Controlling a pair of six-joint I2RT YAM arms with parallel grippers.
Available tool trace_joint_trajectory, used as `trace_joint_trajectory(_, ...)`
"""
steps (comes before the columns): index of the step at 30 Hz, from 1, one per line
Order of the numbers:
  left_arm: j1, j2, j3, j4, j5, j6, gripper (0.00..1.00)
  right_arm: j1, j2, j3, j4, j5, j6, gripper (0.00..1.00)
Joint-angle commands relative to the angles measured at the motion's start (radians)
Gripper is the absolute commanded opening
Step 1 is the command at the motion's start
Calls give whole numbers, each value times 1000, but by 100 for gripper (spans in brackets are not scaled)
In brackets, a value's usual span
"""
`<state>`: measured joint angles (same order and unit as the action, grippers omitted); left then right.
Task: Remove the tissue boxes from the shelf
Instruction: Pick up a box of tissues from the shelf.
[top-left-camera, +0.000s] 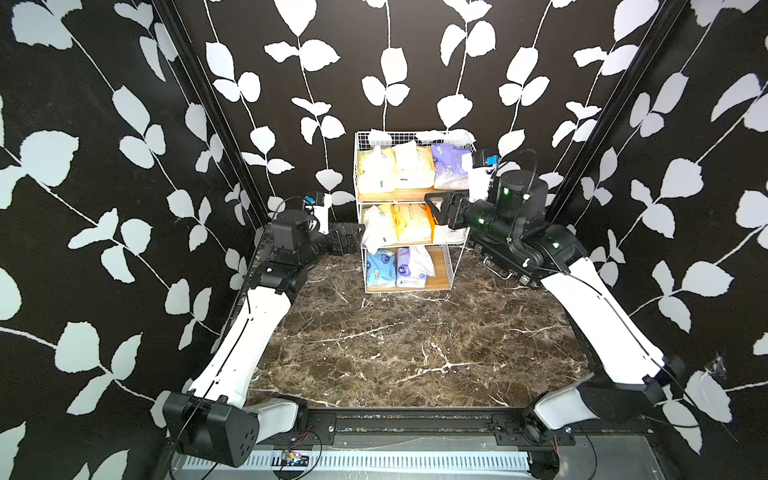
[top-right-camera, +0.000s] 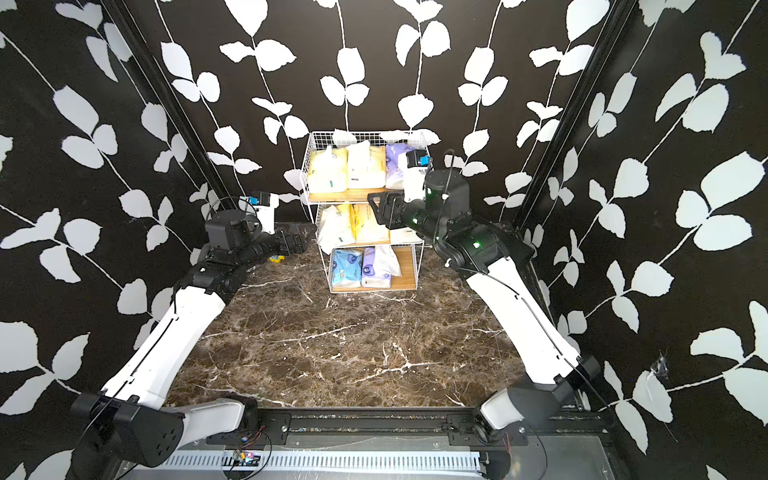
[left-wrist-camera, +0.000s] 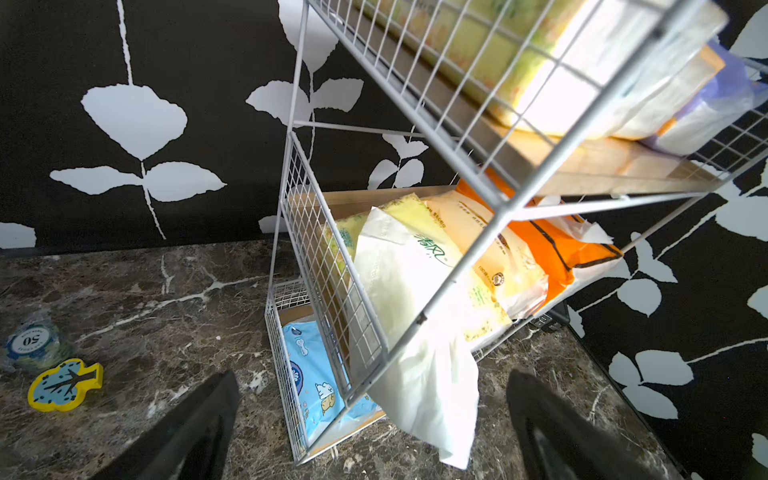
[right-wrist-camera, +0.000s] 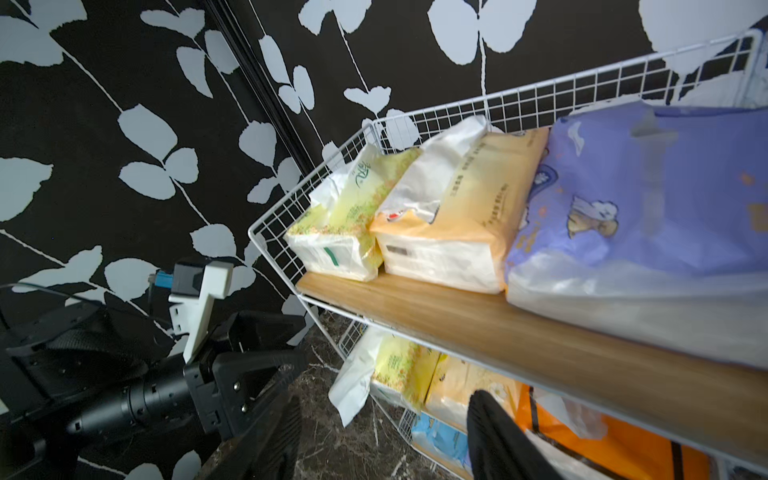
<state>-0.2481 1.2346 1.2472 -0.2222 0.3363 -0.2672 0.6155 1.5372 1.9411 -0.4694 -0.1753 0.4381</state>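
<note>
The shelf stands at the back middle of the marble table in both top views. Its top tier holds a pale yellow pack, a cream pack and a lavender pack. On the middle tier lie a white-ended yellow pack, a yellow pack and the orange box. A light blue pack and a lavender pack sit on the bottom tier. My right gripper is open and empty before the middle tier, near the orange box. My left gripper is open beside the shelf's left side.
A stack of poker chips and a yellow and blue toy lie on the table left of the shelf. A flat black case sits under the right arm. Patterned walls close in on three sides.
</note>
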Motion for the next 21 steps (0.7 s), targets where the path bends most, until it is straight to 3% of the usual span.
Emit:
trace_joint_trajectory(1, -2, -26, -48, 67, 23, 59, 99, 10, 55, 116, 39, 4, 13, 64)
trace_joint_trajectory(9, -2, -56, -46, 33, 53, 101, 99, 44, 245, 309, 44, -10, 33, 58)
trace_joint_trajectory(21, -1, -103, -75, 46, 95, 83, 99, 98, 390, 439, 22, 140, 9, 55)
